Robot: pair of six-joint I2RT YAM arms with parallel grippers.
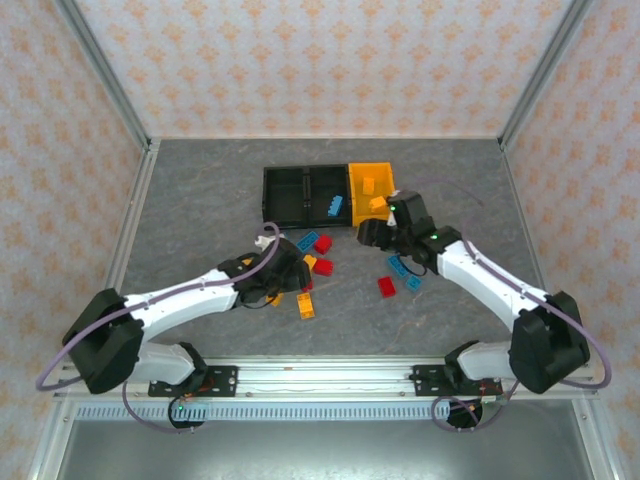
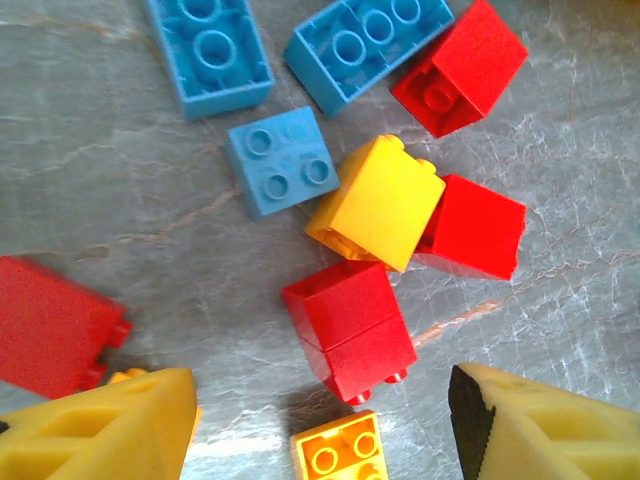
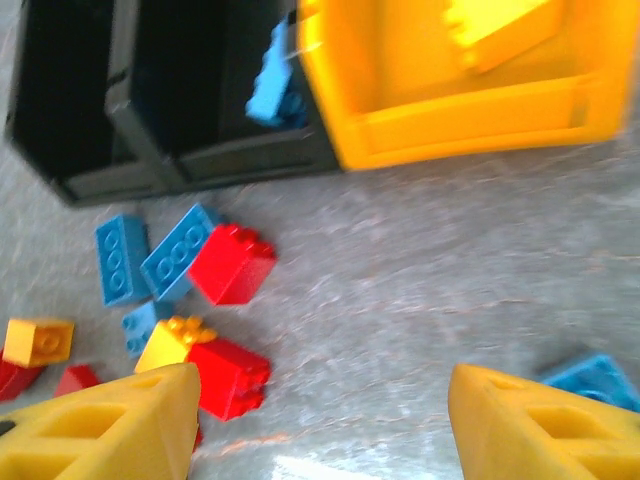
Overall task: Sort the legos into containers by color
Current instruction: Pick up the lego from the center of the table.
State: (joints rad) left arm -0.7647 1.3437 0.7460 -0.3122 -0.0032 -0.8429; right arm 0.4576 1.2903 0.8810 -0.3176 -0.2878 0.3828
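Three joined containers stand at the back: two black bins and an orange-yellow bin. Orange bricks lie in the orange bin and a blue brick in the middle black one. Loose legos lie in front of them. My left gripper is open just above the pile, with a small orange brick and a red brick lying between its fingers, touched by neither. My right gripper hangs open over bare table near the orange bin, holding nothing.
Red, blue and orange bricks are scattered mid-table between the arms. A blue brick lies by my right finger. Blue and red bricks cluster left of it. Metal frame rails and patterned walls enclose the table.
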